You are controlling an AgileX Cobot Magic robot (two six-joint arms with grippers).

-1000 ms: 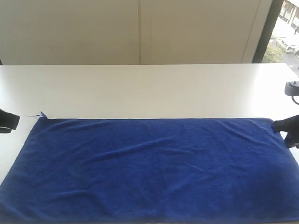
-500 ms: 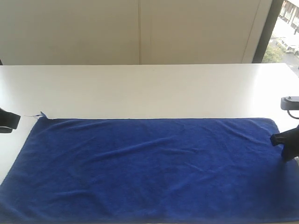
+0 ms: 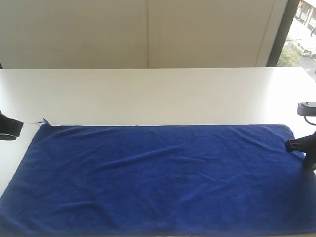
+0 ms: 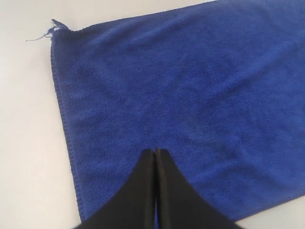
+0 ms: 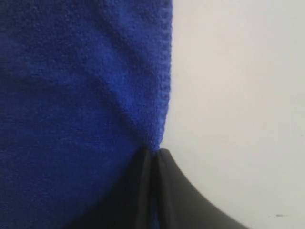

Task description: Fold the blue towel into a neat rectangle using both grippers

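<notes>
Pinching the blue towel's (image 5: pixel 71 95) short edge is my right claw (image 5: pixel 153 153). My left claw (image 4: pixel 156 151) is hanging clenched, empty, the towel stretching lengthwise between them.

The closed left hand (image 4: pixel 156 150) hangs just off the blue towel's left end.

The left gripper (image 4: pixel 156 152) is matte black: two smooth fingers (image 4: pixel 138 195), broad at the base, taper to narrow rounded tips. Off the blue towel's (image 3: pixel 158 177) left end it shows only as a dark wedge. The right gripper (image 5: pixel 153 153) has the same plain black, curved fingers. Just past the towel's right end sits a small flat dark plate (image 3: pixel 307 105), with what may be a thin black cable (image 3: pixel 307 116) curving beneath it.
</notes>
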